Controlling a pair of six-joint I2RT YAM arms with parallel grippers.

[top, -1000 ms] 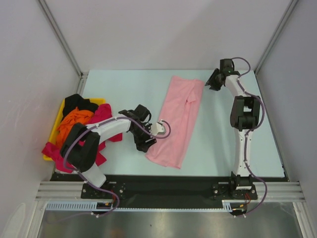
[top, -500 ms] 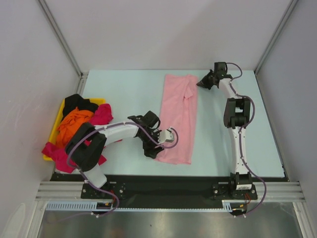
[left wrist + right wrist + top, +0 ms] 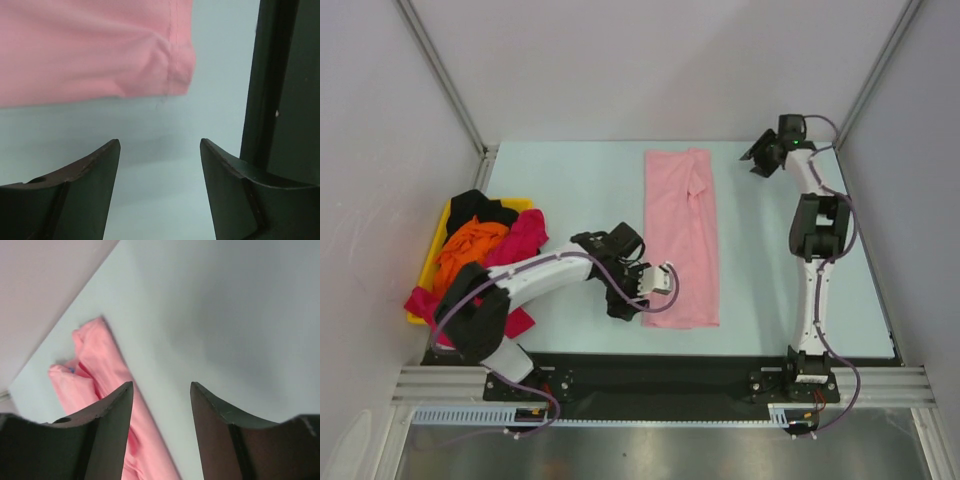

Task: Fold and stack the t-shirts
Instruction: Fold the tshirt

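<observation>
Bright even light, soft shadows (wrist views slightly blurred).

Overhead view from near edge, wrist views close, all sharing pink t-shirt (image 3: pixel 680 240)

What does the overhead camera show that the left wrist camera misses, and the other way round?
Only overhead: the yellow tray, its heap of shirts, the right arm and the whole pink shirt, folded into a long strip. Only the wrist: the shirt's stitched corner close up, open jaws empty short of it. Both: pink shirt on the pale table.
</observation>
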